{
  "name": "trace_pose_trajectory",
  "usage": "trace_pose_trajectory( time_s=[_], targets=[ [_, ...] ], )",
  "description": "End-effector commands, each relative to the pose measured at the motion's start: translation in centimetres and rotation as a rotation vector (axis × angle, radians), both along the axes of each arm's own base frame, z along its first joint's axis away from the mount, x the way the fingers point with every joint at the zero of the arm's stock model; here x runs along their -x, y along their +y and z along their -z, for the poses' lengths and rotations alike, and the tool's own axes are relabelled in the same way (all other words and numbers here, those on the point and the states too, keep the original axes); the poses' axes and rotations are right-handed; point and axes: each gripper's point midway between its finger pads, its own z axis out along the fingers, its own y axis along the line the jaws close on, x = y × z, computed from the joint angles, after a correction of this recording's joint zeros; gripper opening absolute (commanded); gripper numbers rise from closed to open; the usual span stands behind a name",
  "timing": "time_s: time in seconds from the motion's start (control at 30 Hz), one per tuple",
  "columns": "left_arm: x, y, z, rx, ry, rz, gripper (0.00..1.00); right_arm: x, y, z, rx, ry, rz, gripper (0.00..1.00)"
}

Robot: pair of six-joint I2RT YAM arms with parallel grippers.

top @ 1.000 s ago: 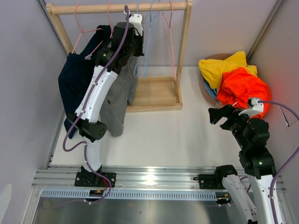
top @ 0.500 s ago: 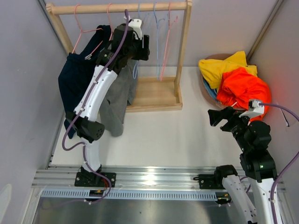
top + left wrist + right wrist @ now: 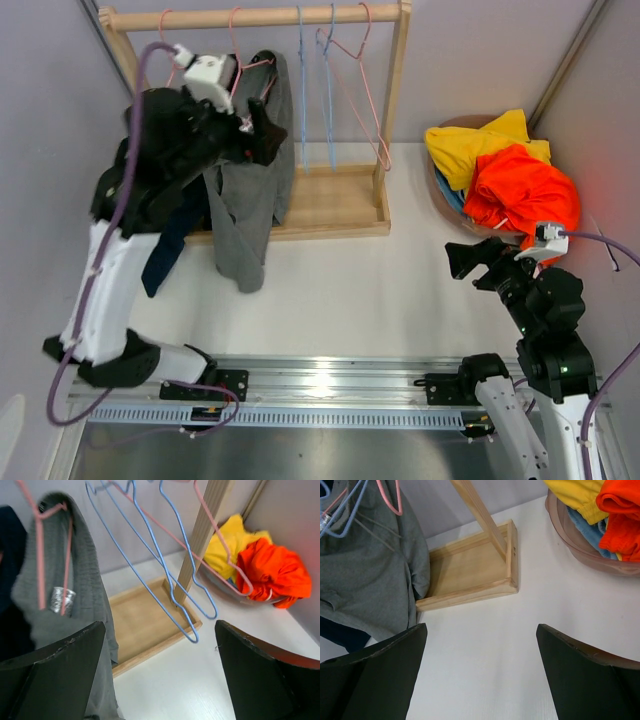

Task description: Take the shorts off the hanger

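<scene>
The left gripper (image 3: 262, 132) stands with its jaws spread wide and nothing between them, raised to the height of the rail and aimed at the grey shorts (image 3: 250, 200). From its own camera the left gripper (image 3: 159, 625) has the grey cloth off to its left, draped over a pink hanger (image 3: 40, 555), not centred in the gap. The navy shorts (image 3: 165, 250) hang further left, mostly behind the arm. Just right of the grey pair dangle two empty blue hangers (image 3: 300, 90) and another empty pink one (image 3: 360, 90).

To my eye the step in hand is pulling the grey pair free. It would go best if the arm swung left first so the thick fold at the top of the hanger sits squarely between the fingers, then closed on cloth alone, missing the wire. A pull down and towards the near side should slide it off; drifting right risks snagging the blue hangers.

The right gripper (image 3: 465, 258) hangs high over the table (image 3: 400, 290), also gaping and empty, near the bowl (image 3: 437, 195) on the right, where the orange shorts (image 3: 520, 185) and yellow shorts (image 3: 475, 145) lie heaped over the light blue shorts (image 3: 587, 527).
</scene>
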Motion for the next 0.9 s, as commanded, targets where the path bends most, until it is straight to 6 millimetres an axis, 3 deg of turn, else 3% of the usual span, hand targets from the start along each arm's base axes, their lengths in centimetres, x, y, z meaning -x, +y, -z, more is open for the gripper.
trace_pose_trajectory(
  time_s=[0.0,0.07,0.17,0.3,0.37,0.4,0.53,0.63,0.67,0.87],
  targets=[
    [4.0,2.0,-3.4,0.058,-0.103,0.004,0.97,1.0,0.3,-1.9,-0.027,-0.044,-0.017,0.99],
    [4.2,4.0,-4.5,0.035,-0.172,-0.073,0.96,1.3,0.3,-2.0,-0.032,-0.047,-0.023,1.0],
    [2.6,5.5,-3.8,-0.032,-0.164,-0.156,0.95,1.6,0.4,-2.1,-0.044,-0.05,-0.026,0.99],
    [-1.0,5.2,-2.9,-0.058,-0.137,-0.193,0.92,2.1,0.3,-2.2,-0.046,-0.054,-0.023,0.99],
    [-2.4,6.0,-3.1,-0.061,-0.136,-0.228,0.91,2.4,0.2,-2.2,-0.04,-0.053,-0.022,0.99],
    [-4.0,5.6,-1.6,-0.078,-0.088,-0.23,0.91,2.5,0.1,-2.2,-0.036,-0.051,-0.022,0.99],
    [-6.9,6.4,-2.2,-0.034,-0.078,-0.246,0.88,3.0,-0.3,-2.2,-0.011,-0.046,-0.007,0.99],
    [-9.2,6.8,-0.6,-0.049,-0.032,-0.272,0.88,3.0,-0.4,-2.1,-0.003,-0.045,-0.006,0.99],
    [-9.2,7.1,-1.4,-0.037,-0.046,-0.276,0.88,3.0,-0.4,-2.0,0.0,-0.043,-0.008,0.99],
    [-11.3,8.1,0.0,-0.014,0.0,-0.288,0.84,2.8,-0.4,-1.5,0.009,-0.033,-0.006,0.99]
  ],
)
